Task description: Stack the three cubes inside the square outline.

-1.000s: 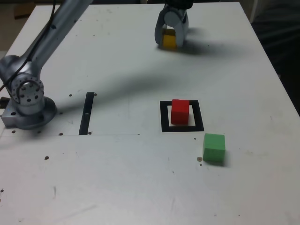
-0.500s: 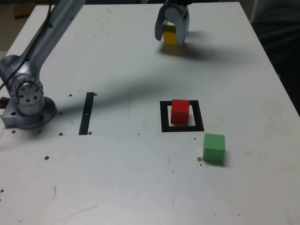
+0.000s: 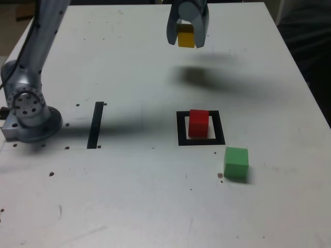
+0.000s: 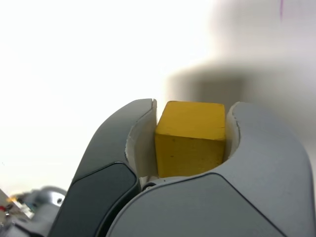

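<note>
Up off the white table [image 3: 129,196] has gone the yellow cube [image 3: 185,37], which sat on the far part of the table a second ago. Now it hangs in the air, and its dark shadow lies on the table below it. The gripper [image 3: 187,36] holds it, with one finger pressed on each side of the cube. The wrist view shows the same thing up close: the yellow cube [image 4: 191,138] sits tight between the two grey fingers [image 4: 123,143].

The red cube [image 3: 198,123] stands inside the square outline [image 3: 181,129], in the same spot as before. The green cube [image 3: 236,163] rests on the table just outside the outline, near its corner on the exterior view's right, closer to the camera. It has not moved either.
</note>
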### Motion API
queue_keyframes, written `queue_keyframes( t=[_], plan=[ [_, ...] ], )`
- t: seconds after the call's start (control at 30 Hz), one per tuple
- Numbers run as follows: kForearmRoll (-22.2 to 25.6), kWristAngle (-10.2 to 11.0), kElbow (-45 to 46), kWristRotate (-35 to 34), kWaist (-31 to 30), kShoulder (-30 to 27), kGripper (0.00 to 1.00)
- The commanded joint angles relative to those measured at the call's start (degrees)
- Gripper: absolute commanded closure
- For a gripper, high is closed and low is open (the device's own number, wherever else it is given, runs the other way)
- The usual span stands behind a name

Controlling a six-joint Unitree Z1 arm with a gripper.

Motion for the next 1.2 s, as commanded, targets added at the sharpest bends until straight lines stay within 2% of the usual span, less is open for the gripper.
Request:
queue_keyframes(
  t=[0.0,0.3,0.43,0.8,1.17],
  plan=[
    [-0.1,-0.3,2.3,-3.2,-2.2,-2.5,0.75],
    [0.4,-1.6,7.3,-12.5,-11.6,-7.6,0.75],
    [0.7,-2.8,8.1,-15.8,-15.4,-8.7,0.75],
    [-0.1,-7.2,10.5,-24.0,-23.2,-8.5,0.75],
    [-3.2,-11.3,12.8,-27.3,-26.3,-6.8,0.75]
  ],
)
